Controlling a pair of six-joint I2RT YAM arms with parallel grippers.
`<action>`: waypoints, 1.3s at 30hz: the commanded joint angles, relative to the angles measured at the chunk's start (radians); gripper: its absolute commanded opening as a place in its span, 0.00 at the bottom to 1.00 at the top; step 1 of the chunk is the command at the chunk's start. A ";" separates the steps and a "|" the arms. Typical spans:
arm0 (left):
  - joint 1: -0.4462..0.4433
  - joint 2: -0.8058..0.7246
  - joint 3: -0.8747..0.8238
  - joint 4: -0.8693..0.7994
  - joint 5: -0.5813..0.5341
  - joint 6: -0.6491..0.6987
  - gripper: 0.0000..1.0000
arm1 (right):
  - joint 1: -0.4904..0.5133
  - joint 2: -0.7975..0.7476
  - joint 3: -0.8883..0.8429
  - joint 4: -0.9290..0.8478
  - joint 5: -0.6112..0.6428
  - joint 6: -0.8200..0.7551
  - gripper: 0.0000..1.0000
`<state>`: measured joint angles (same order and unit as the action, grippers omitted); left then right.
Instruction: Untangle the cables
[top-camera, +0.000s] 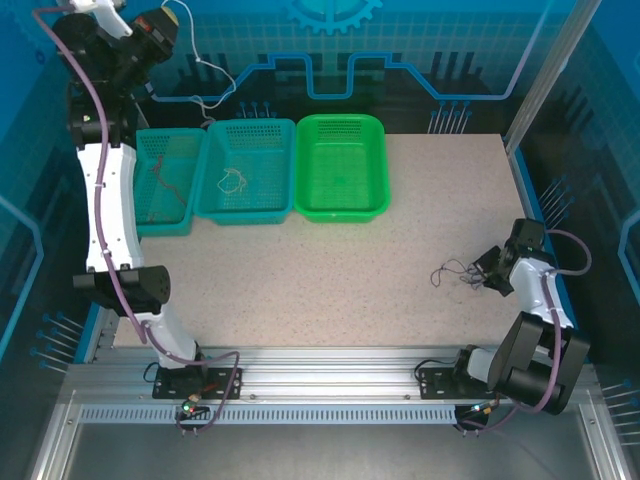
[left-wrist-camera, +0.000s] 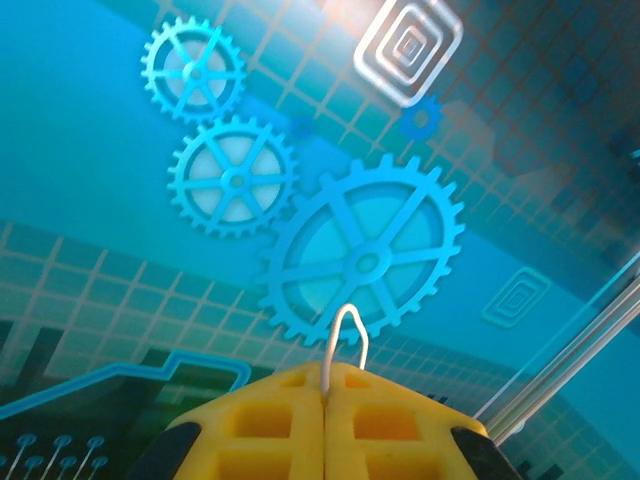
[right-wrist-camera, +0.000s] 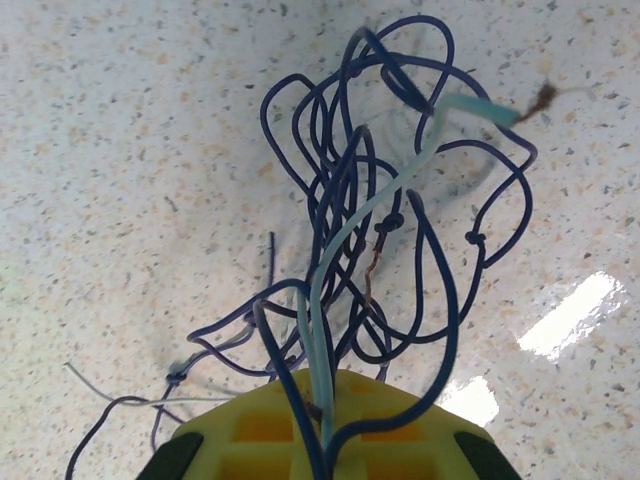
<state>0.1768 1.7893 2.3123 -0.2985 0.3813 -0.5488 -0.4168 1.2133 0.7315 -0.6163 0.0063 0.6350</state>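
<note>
Yellow-padded fingers of the right tool are clenched on a tangled bundle of thin dark-blue and pale curly cables, which is spread on the speckled beige bench near its right edge. One thin whitish wire loop is pinched between the closed jaws of the left tool, held high at the back left.

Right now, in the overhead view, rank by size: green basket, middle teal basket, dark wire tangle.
1-2. green basket, middle teal basket: look alike, unranked.
3. dark wire tangle: far smallest.
</note>
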 joint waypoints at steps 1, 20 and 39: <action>0.003 -0.053 -0.035 0.039 -0.010 0.053 0.00 | 0.016 -0.044 0.036 -0.053 -0.029 0.002 0.00; -0.085 -0.100 -0.611 0.024 -0.182 0.248 0.56 | 0.233 -0.200 0.379 -0.292 -0.253 0.075 0.00; -0.673 -0.211 -0.857 0.367 0.231 0.182 0.60 | 0.359 -0.033 0.625 -0.313 -0.388 0.273 0.00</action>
<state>-0.4427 1.5681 1.4975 -0.0498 0.5323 -0.3283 -0.0719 1.1713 1.3289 -0.9016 -0.3386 0.8558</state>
